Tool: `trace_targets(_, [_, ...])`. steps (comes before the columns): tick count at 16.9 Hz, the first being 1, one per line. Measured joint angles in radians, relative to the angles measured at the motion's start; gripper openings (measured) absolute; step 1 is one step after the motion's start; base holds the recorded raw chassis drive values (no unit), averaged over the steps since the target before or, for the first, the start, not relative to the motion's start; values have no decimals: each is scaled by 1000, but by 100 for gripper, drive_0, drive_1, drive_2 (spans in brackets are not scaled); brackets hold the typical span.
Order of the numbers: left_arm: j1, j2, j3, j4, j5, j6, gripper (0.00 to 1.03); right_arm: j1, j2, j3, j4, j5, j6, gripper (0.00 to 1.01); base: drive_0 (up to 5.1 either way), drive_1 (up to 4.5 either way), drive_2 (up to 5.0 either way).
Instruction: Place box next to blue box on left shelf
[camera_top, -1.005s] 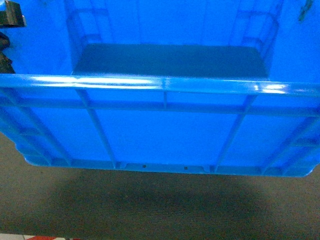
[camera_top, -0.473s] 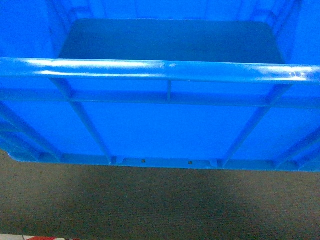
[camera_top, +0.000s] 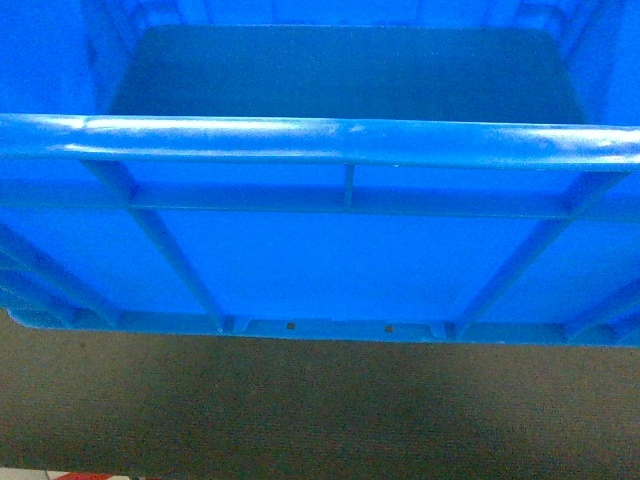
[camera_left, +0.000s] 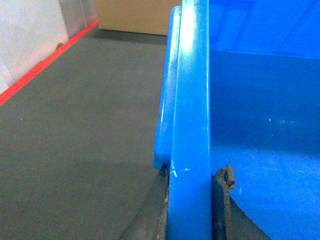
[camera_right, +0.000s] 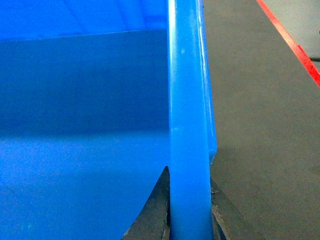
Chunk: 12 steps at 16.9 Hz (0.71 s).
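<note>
Now your left gripper (camera_left: 189, 200) pinches the left rim of the box (camera_top: 330, 260), one finger on each side of it. You see the box fill the head view, held above the dark floor (camera_top: 300, 410). Your right gripper (camera_right: 189, 210) clamps the right rim likewise.

Warehouse-like hall — grey carpet floor (camera_left: 75, 140), red floor line (camera_left: 45, 62).

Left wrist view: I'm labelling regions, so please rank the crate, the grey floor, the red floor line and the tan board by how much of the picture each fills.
1. Crate
2. Floor, nearly equal to the crate
3. Board
4. Red line
</note>
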Motion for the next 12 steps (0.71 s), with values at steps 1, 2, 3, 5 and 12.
trace_targets(1, [-1,-4,-1,1,-2,1,10,6,-13,-18,29,5,-6,9,0,0,0])
trace_targets(2, [-1,-6,-1,5,-2,2,10,8,-18,-21,35,12,-9,9,0,0,0])
trace_targets(3, [-2,-7,-1,7,-2,2,10,10,-19,-21,36,14,-11,9,0,0,0])
trace_targets(5, [-2,-7,-1,5,-2,3,10,10,-19,-21,35,15,-11,9,0,0,0])
trace_targets(12, [-2,-7,-1,5,-2,3,10,11,-19,-21,37,15,-12,9,-16,-16,-16])
